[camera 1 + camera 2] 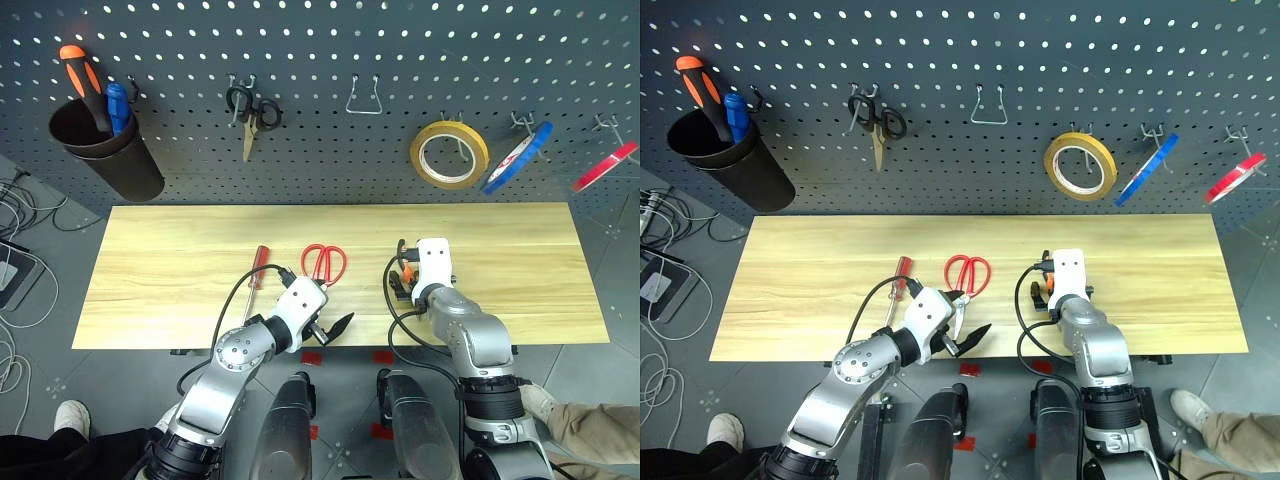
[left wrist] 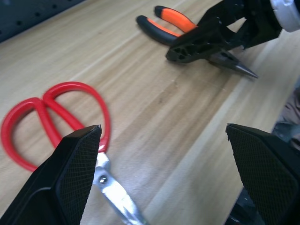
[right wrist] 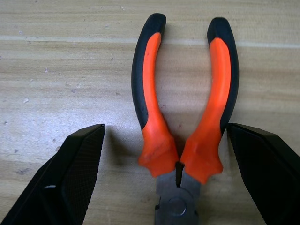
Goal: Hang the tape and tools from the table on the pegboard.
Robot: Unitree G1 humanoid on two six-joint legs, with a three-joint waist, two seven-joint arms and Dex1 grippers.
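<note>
Pliers [image 3: 187,108] with orange-and-black handles lie on the light wood table [image 1: 180,250]. My right gripper [image 3: 165,129] is open, one finger on each side of the handles near the joint, and no grip shows. To the left lie the red-handle scissors [image 1: 324,263], and left of them the slim screwdriver [image 1: 257,272] with a dark red handle. My left gripper [image 2: 163,129] is open and empty, near the table's front edge just before the scissors' blades [image 2: 115,197]. The blue tape [image 1: 515,158] hangs on a hook of the dark pegboard [image 1: 330,40].
On the pegboard hang small black scissors [image 1: 252,112], an empty wire hook [image 1: 364,98], a yellow roll [image 1: 449,154] and a thin red roll [image 1: 604,167]. A black cup [image 1: 105,150] at its left holds two screwdrivers. Cables lie on the floor at the left.
</note>
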